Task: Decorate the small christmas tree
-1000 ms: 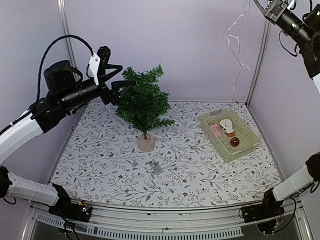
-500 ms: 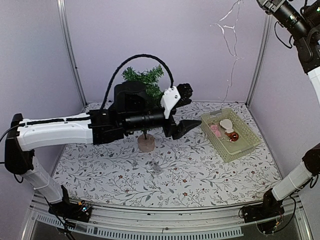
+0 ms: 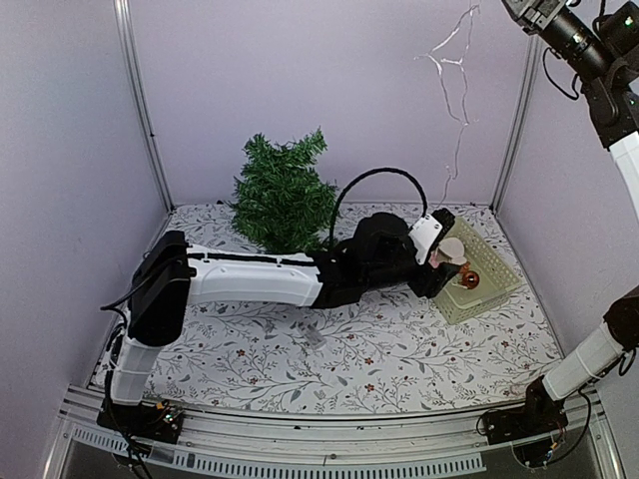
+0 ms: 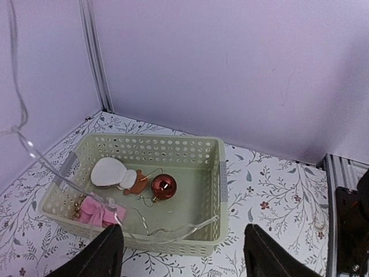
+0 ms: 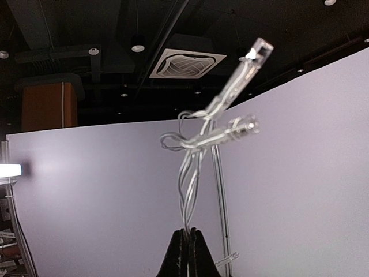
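Green plastic basket point(image 4: 222, 173) holding a shiny red ball point(image 4: 164, 186) lies just below the left gripper point(image 4: 183, 249), spread wide and empty. Back left stands the small bristly christmas tree point(image 3: 283, 195). The right gripper point(image 5: 189, 234) pinches a clear light string point(image 5: 199, 141).

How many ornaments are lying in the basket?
3: a white-and-brown figure at the left, a red ball in the middle, a pink bow in the near-left corner. Smaller ones may be hidden.

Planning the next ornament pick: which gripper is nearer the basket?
Left. The left gripper hovers at the basket; the right gripper hangs high above it, shut on a light string.
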Action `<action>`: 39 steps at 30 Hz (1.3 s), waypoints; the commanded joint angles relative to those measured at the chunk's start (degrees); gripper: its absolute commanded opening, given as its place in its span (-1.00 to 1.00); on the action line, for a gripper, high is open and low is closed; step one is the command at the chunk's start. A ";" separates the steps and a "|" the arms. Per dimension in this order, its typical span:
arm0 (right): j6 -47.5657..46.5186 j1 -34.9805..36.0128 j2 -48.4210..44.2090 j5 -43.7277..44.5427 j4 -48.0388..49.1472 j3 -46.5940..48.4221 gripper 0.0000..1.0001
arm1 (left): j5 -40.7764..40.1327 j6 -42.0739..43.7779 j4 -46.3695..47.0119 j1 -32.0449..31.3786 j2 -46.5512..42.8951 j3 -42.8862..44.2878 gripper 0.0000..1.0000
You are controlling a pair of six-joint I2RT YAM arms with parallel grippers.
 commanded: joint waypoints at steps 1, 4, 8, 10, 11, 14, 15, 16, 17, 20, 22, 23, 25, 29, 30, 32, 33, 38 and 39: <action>1.12 0.40 -1.51 -0.86 2.04 -0.41 -1.00 | -3.71 -5.39 -1.02 -0.54 5.27 6.82 0.43; 1.62 0.47 -1.60 -1.03 2.43 -0.48 -1.00 | -6.05 -8.33 0.17 0.61 6.87 6.77 0.35; 2.05 0.46 -1.45 -1.13 3.02 -0.50 -1.00 | -7.37 -11.69 0.15 1.98 8.98 7.07 0.27; 2.38 0.42 -1.31 -1.22 3.41 -0.44 -1.00 | -5.72 -13.59 1.42 2.43 9.84 7.03 0.26; 2.38 0.41 -1.32 -1.22 3.63 -0.44 -1.00 | -4.29 -14.80 2.31 2.84 10.29 6.94 0.24; 2.60 0.40 -1.17 -1.16 3.69 -0.44 -1.00 | -1.24 -14.55 4.38 3.39 11.72 7.61 0.11; 2.55 0.45 -1.16 -1.21 3.56 -0.50 -1.00 | -0.12 -13.83 5.27 3.39 11.99 7.82 0.04; 2.57 0.48 -1.16 -1.20 3.46 -0.44 -1.00 | 0.83 -13.28 6.21 3.39 12.14 8.01 -0.01; 2.54 0.46 -1.16 -1.22 3.41 -0.51 -1.00 | 1.70 -12.90 7.08 3.39 12.16 8.07 -0.09; 2.54 0.42 -1.25 -1.04 3.28 -0.65 -1.00 | 2.92 -11.67 9.47 3.31 11.75 7.91 -0.35; 2.54 0.47 -1.34 -1.12 3.35 -0.69 -1.00 | 4.21 -10.67 11.57 3.23 10.94 6.83 -0.48; 2.51 0.40 -1.34 -1.11 3.36 -0.62 -1.00 | 4.40 -9.85 12.52 3.17 10.45 6.31 -0.59; 2.45 0.46 -1.49 -1.00 3.30 -0.70 -1.00 | 4.37 -8.51 13.37 3.13 9.61 5.85 -0.89; 1.90 0.45 -1.89 -0.27 2.58 -0.95 -1.00 | 3.56 -4.40 12.37 2.58 4.38 2.77 -1.00; 1.39 0.47 -2.07 0.11 2.33 -1.15 -1.00 | 3.55 -3.19 11.89 2.29 1.90 0.91 -1.00; 0.69 0.46 -2.43 0.86 1.75 -1.62 -1.00 | 1.95 -0.31 11.08 1.60 -4.09 -3.44 -1.00; 0.25 0.41 -2.60 1.32 1.50 -1.98 -1.00 | 1.17 0.67 10.54 1.35 -7.58 -5.88 -1.00; -0.12 0.43 -2.99 2.36 1.30 -5.00 -1.00 | -0.79 5.62 2.82 0.51 -23.81 -15.52 -1.00; 0.03 0.41 -3.07 2.43 1.76 -6.06 -1.00 | -1.88 6.76 1.09 0.23 -27.70 -17.15 -1.00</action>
